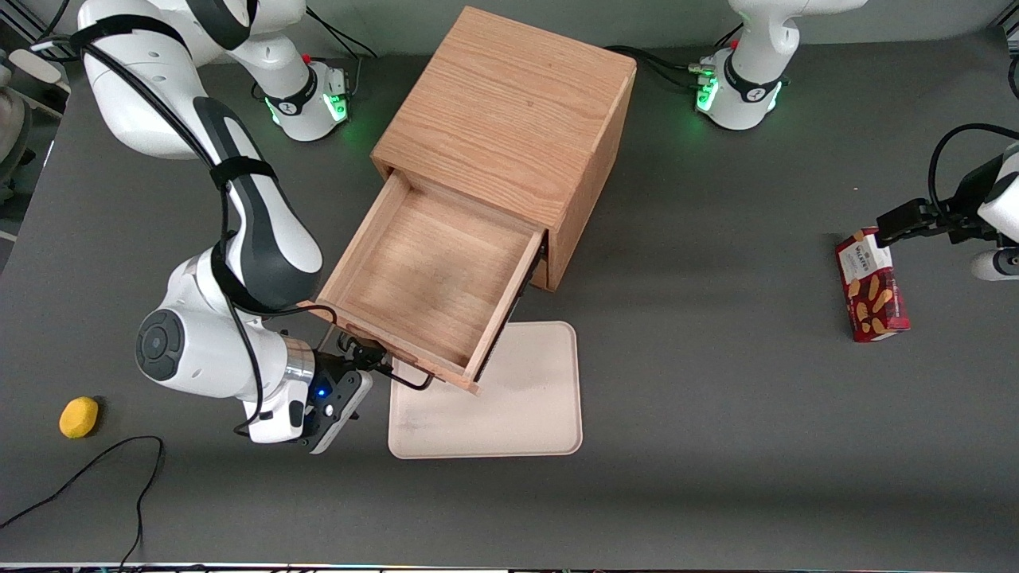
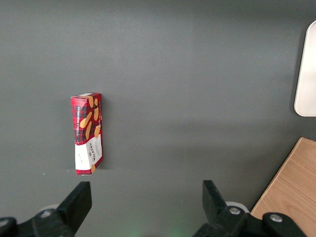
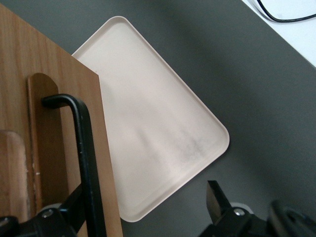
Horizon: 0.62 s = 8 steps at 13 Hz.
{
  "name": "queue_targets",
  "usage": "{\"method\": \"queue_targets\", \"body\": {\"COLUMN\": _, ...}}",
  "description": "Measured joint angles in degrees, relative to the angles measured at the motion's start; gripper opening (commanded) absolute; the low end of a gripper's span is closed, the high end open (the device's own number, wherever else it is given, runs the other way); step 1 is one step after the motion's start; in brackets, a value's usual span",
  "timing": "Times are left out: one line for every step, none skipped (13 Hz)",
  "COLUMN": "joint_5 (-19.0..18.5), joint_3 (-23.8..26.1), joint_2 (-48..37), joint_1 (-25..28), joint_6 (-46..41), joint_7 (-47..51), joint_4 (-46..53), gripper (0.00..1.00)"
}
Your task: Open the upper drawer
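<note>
The upper drawer [image 1: 430, 278] of the light oak cabinet [image 1: 509, 119] stands pulled far out, and its bare wooden inside shows. Its thin black wire handle [image 1: 407, 380] is on the drawer front nearest the front camera. My right gripper [image 1: 360, 372] is at the handle's end toward the working arm's side. In the right wrist view the gripper [image 3: 146, 197] is open. The black handle bar [image 3: 84, 148] runs right beside one finger [image 3: 74, 207], and the other finger [image 3: 217, 202] stands well apart over the table. The lower drawer is hidden under the upper one.
A beige tray [image 1: 525, 414] lies on the table partly under the drawer front; it also shows in the right wrist view [image 3: 158, 128]. A yellow fruit [image 1: 79, 417] and a black cable [image 1: 95, 469] lie near the working arm. A red biscuit box [image 1: 872, 286] lies toward the parked arm's end.
</note>
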Motion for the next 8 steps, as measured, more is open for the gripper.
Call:
{"method": "queue_targets", "body": {"joint_5": 0.0, "joint_3": 0.0, "joint_2": 0.1, "joint_1": -0.2, "joint_6": -1.1, "joint_7": 0.0, "joint_4": 0.5, "gripper": 1.0}}
{"method": "queue_targets", "body": {"joint_5": 0.0, "joint_3": 0.0, "joint_2": 0.1, "joint_1": -0.4, "joint_6": -2.1, "joint_7": 0.0, "joint_4": 1.0, "gripper": 1.0}}
{"method": "queue_targets", "body": {"joint_5": 0.0, "joint_3": -0.1, "joint_2": 0.1, "joint_1": -0.5, "joint_6": -3.2, "joint_7": 0.0, "joint_4": 1.4, "gripper": 1.0}}
{"method": "queue_targets", "body": {"joint_5": 0.0, "joint_3": -0.1, "joint_2": 0.1, "joint_1": -0.7, "joint_6": -4.1, "joint_7": 0.0, "joint_4": 1.7, "gripper": 1.0}}
{"method": "queue_targets", "body": {"joint_5": 0.0, "joint_3": -0.1, "joint_2": 0.2, "joint_1": -0.7, "joint_6": -4.9, "joint_7": 0.0, "joint_4": 2.1, "gripper": 1.0}}
{"method": "queue_targets", "body": {"joint_5": 0.0, "joint_3": -0.1, "joint_2": 0.3, "joint_1": -0.8, "joint_6": -5.8, "joint_7": 0.0, "joint_4": 2.6, "gripper": 1.0}}
{"method": "queue_targets", "body": {"joint_5": 0.0, "joint_3": -0.1, "joint_2": 0.3, "joint_1": -0.8, "joint_6": -6.8, "joint_7": 0.0, "joint_4": 3.3, "gripper": 1.0}}
{"method": "queue_targets", "body": {"joint_5": 0.0, "joint_3": -0.2, "joint_2": 0.3, "joint_1": -0.9, "joint_6": -8.0, "joint_7": 0.0, "joint_4": 4.1, "gripper": 1.0}}
